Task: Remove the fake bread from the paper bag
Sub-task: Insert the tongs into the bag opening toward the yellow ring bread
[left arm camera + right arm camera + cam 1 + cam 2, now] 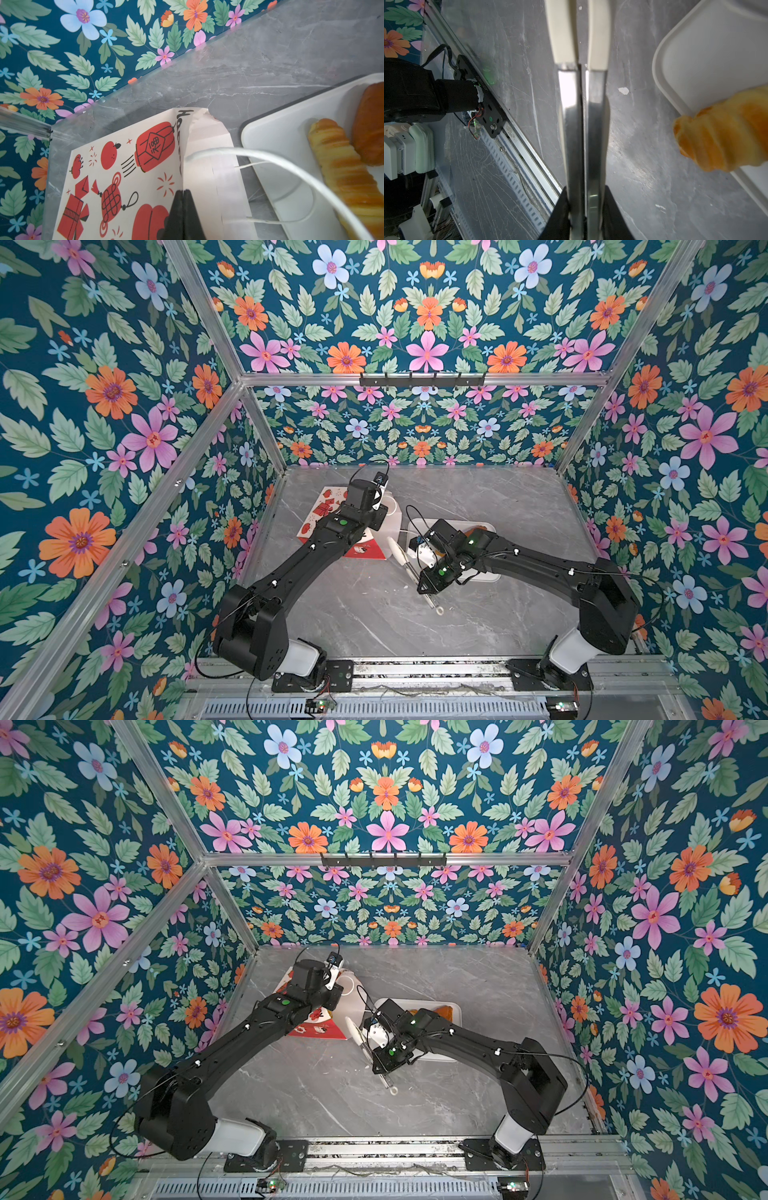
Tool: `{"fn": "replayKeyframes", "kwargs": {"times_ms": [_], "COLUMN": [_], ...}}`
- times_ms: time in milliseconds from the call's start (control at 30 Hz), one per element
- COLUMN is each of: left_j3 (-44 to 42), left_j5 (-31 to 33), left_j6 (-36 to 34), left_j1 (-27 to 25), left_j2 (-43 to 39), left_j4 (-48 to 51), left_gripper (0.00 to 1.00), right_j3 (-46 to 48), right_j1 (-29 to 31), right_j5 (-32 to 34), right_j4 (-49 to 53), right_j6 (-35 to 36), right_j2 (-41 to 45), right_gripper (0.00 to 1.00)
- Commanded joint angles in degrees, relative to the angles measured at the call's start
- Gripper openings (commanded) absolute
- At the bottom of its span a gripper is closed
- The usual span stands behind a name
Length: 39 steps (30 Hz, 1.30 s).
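Right claw point(586, 214) clamps tongs point(595, 124), fake bread point(720, 135) off to one side on tray point(695, 52); left claw point(182, 205) pinches paper bag point(128, 162).

— Where can we pass?
— Along the open front of the table point(374, 626) and at its back right.
— What blocks us?
— The paper bag point(324, 510) at the back left, the tray point(291, 135) just beside it, and the tongs point(395, 551) slanting across the gap between them.
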<state>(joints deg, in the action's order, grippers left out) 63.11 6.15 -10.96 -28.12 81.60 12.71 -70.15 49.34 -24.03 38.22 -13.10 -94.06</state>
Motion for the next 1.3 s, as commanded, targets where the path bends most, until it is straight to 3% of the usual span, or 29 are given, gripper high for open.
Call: {"fn": "replayKeyframes", "kwargs": {"times_ms": [0,333,567,733,933,1267], "left_j3": [-2.63,-10.20,-10.38,-10.36,-10.72,-10.16], "left_j5": [-3.52,-4.23,-4.22,-4.22,-4.84,-5.71], "left_j6": [-5.12,-2.75,-2.40,-2.57,-2.47,-1.96], "left_j1": [-0.05,-0.88,-1.00,-0.98,-1.07,-1.06], "left_j2": [-1.74,-9.97,-11.25,-11.90,-12.63,-12.35], "left_j4": [-2.70,-2.97,-2.49,-1.77,-0.80,-0.93], "left_gripper": [0.00,0.00,0.00,0.01,0.02,0.03], "right_j3": [-0.34,-1.25,-1.75,0.36,5.02,4.75], "right_j1": [0.07,0.04,0.05,0.03,0.02,0.00], "right_j5": [-0.32,2.61,3.73,5.46,7.40,8.64], "right_j4": [-0.98,0.32,-1.15,-2.84,-11.93,-18.63], "right_j6": [-0.05,1.38,0.74,-0.84,-2.29,2.72], "right_j2": [-0.42,-0.43,-2.76,2.45,9.60,4.47], "right_gripper": [0.25,0.34,0.31,0.30,0.32,0.35]}}
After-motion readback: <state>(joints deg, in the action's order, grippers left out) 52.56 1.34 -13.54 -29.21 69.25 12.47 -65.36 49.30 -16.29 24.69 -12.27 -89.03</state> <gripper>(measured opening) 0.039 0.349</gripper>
